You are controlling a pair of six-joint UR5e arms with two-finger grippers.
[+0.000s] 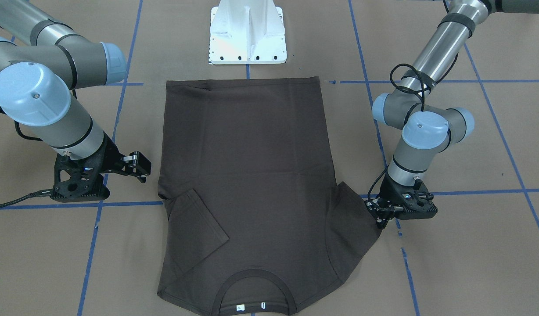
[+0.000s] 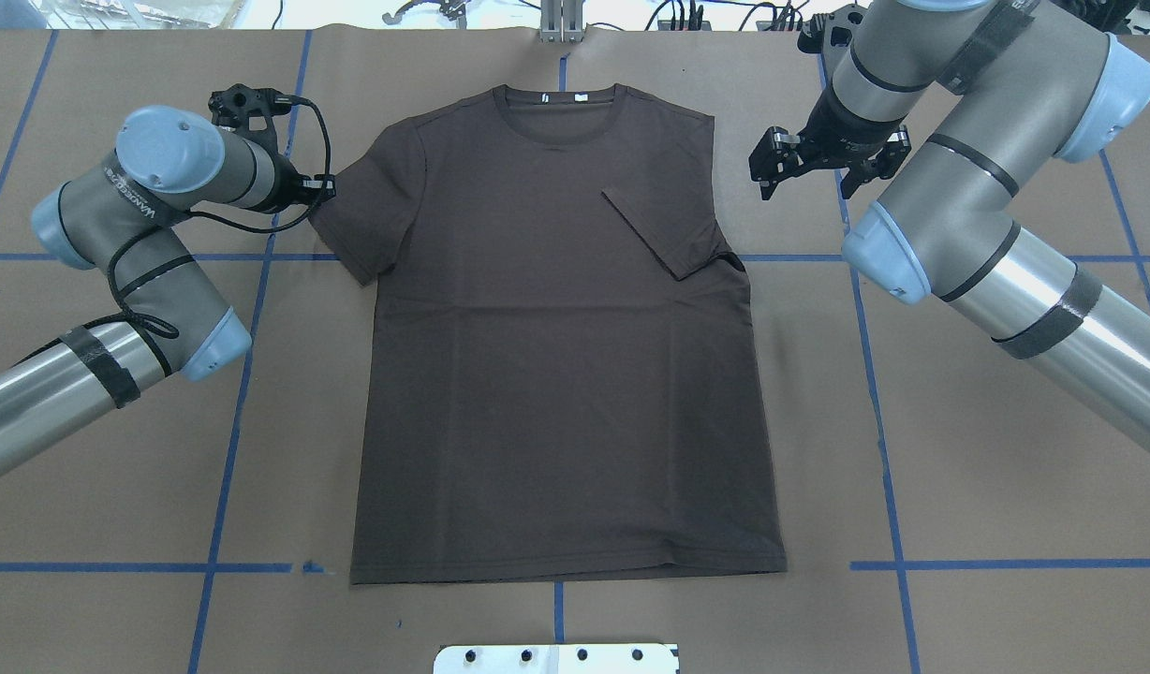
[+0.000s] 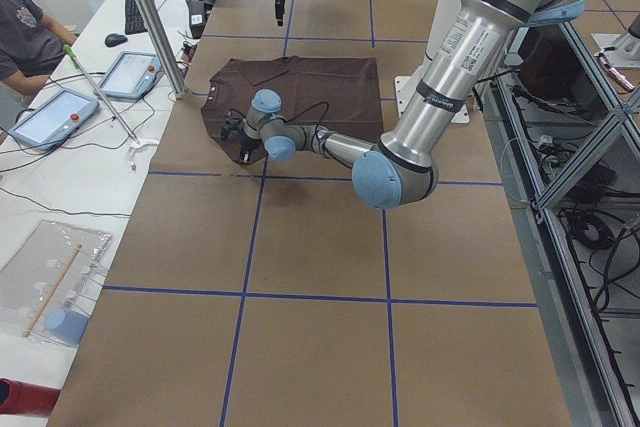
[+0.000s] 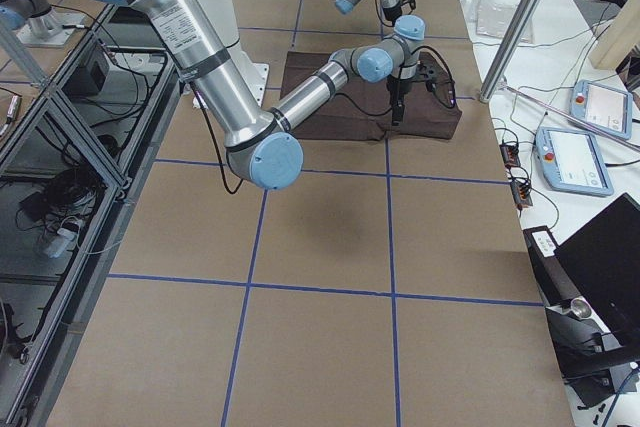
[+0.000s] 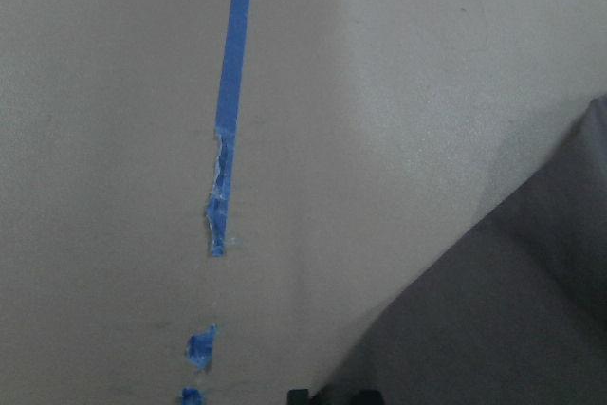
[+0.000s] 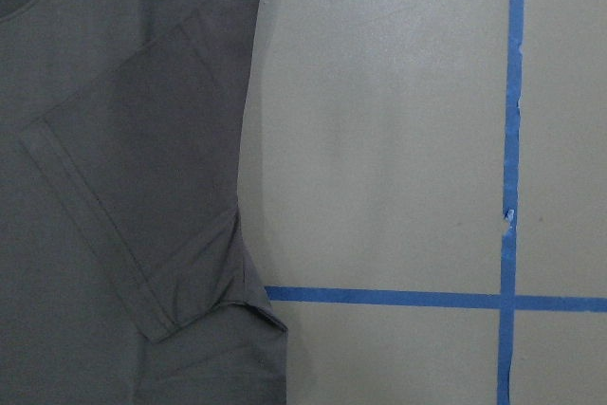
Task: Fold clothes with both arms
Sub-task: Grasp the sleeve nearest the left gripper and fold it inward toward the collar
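Sitting low on the tabletop (image 2: 959,421), the left end effector (image 1: 380,216) meets the outer edge of the outspread sleeve (image 2: 360,220) of a dark brown T-shirt (image 2: 556,356). Its jaws are masked by the wrist and the dark cloth, so whether it has closed on the fabric cannot be told. Its wrist camera shows only a corner of the cloth beside bare brown paper and a strip of blue tape (image 5: 228,120).

Across the garment, the right end effector (image 2: 817,178) hangs clear of the shirt with its jaws parted and nothing between them, just beside the folded sleeve (image 2: 659,229), which lies turned inward over the chest.

The T-shirt lies flat in the middle of the tabletop. Its long axis runs straight away from the robot, with the hem (image 1: 243,81) toward the white pedestal (image 1: 247,33) and the collar (image 2: 558,117) at the far side.

The coming move appears to turn on one relation: the outspread sleeve and the body of the shirt lie toward the robot's right of the left end effector, and the left arm is by far the nearer. The likely step is a grasp at that sleeve edge and a carry inward across the chest to match the other side, which would leave the task in its early stage.
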